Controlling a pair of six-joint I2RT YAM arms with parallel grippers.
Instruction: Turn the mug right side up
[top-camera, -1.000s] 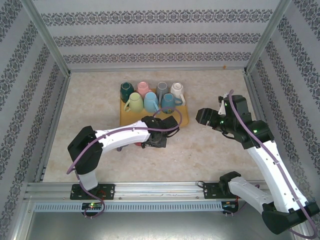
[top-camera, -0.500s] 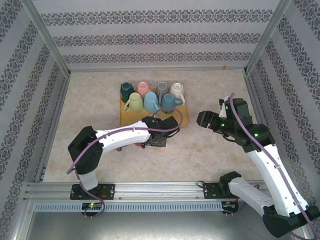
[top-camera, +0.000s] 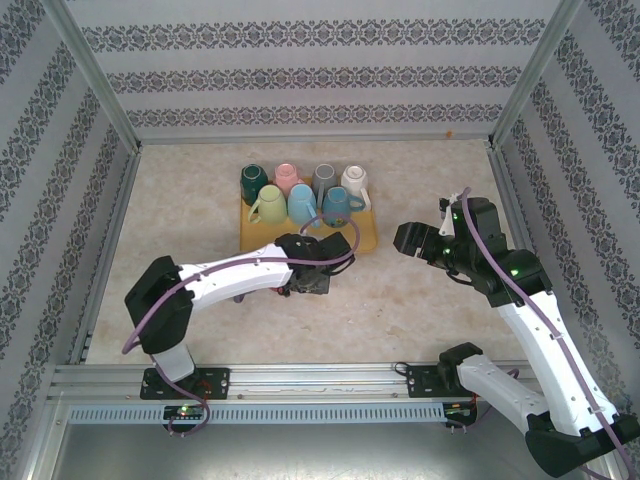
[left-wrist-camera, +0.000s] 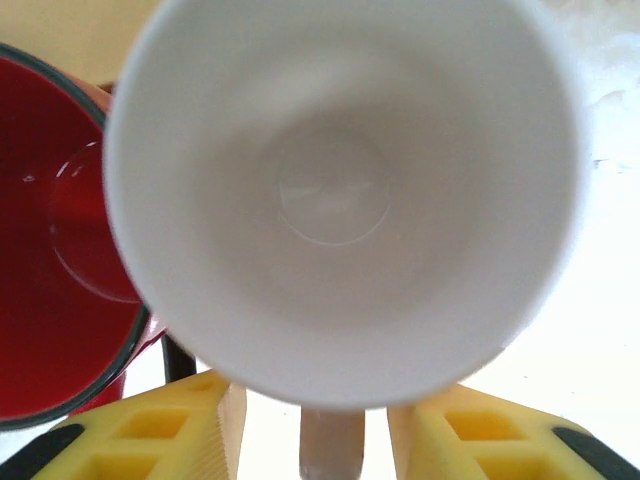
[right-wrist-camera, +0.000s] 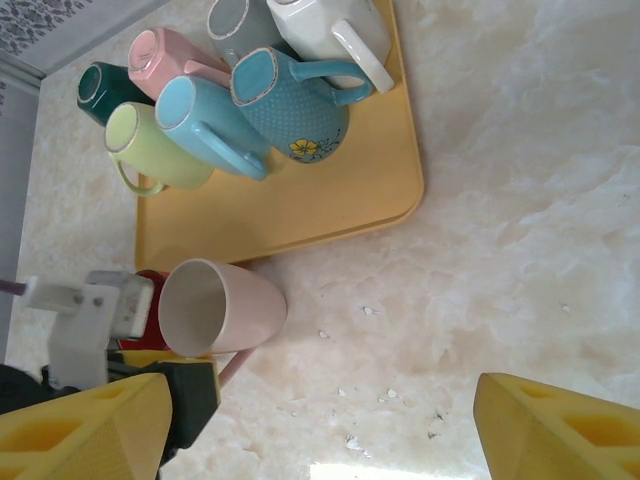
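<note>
Mug (right-wrist-camera: 222, 308): standing mouth-up on the table (right-wrist-camera: 520, 200), just before the tray (right-wrist-camera: 300, 210).
Left claw (left-wrist-camera: 332, 440): sitting open, fingers (left-wrist-camera: 170, 430) flanking the handle, seemingly clear of it.
Right claw (right-wrist-camera: 320, 425): hanging wide open, holding nothing.
Red mug (left-wrist-camera: 50, 290): standing just beside.

The top camera looks down from above and behind the near edge over the whole desk (top-camera: 380, 300), the left wrist camera peers at close range straight into the pale mug (left-wrist-camera: 340, 190), and the right wrist camera, farther off, looks obliquely at that mug and the yellow tray (right-wrist-camera: 300, 215), also seen from overhead.
</note>
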